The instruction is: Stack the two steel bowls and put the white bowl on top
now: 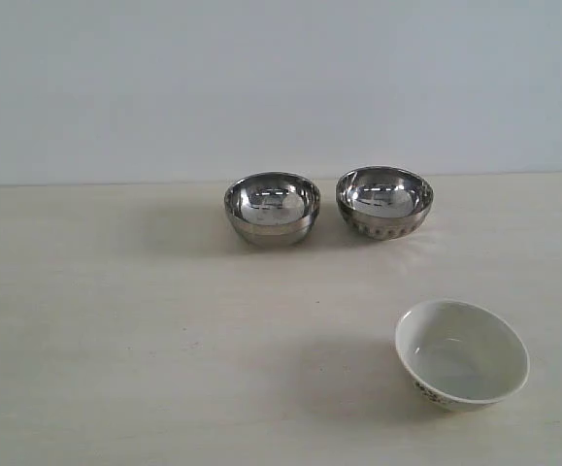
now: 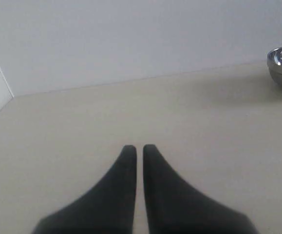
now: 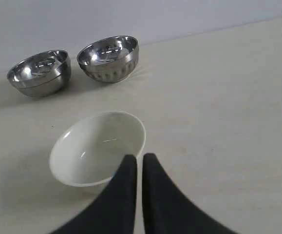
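The right gripper (image 3: 136,158) has its two dark fingers pressed together to a thin slit, with nothing between them. In its wrist view the tips overlap the rim of the white bowl (image 3: 98,147); whether they touch it cannot be told. The left gripper (image 2: 136,148) is likewise closed and empty, and it points across bare table (image 2: 82,126). Far off at the edge of its view is part of one steel bowl, cut off by the frame.

The white bowl stands upright and empty on the near right of the table, with a small dark floral pattern low on its outside. The two steel bowls sit well apart from it, at the far middle of the table close to the pale wall (image 1: 261,78). They are side by side and upright, just beside each other with a narrow gap between them. The smooth steel bowl (image 1: 272,208) is on the left and the dimpled steel bowl (image 1: 384,202) is on the right. Both are empty and nothing is stacked — all three bowls rest singly on the table. Neither arm shows in the exterior view.
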`<action>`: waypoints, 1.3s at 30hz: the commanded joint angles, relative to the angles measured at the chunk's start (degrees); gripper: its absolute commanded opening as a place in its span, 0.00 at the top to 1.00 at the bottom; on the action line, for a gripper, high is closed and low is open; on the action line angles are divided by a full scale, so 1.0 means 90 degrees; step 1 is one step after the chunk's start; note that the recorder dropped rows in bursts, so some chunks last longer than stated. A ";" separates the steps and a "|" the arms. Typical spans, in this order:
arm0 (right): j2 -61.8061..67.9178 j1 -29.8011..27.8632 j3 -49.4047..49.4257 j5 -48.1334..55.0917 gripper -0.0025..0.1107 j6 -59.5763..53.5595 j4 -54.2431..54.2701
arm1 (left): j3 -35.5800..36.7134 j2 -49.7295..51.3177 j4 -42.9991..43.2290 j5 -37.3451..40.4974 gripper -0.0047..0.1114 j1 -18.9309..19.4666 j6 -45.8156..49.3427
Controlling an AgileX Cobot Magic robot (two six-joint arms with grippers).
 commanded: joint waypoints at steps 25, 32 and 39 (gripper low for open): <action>-0.0033 -0.0023 -0.0001 -0.0040 0.98 0.2316 0.2643 | 0.0022 -0.0024 -0.0044 -0.0038 0.93 0.0001 -0.0063; -0.0033 -0.0023 -0.0001 -0.0021 0.98 0.2316 0.2644 | 0.0022 -0.0024 -0.0044 -0.0038 0.93 0.0001 -0.0063; -0.0033 -0.0023 -0.0001 -0.0117 0.98 0.2316 0.2644 | 0.0022 -0.0024 -0.0044 -0.0038 0.93 0.0001 -0.0063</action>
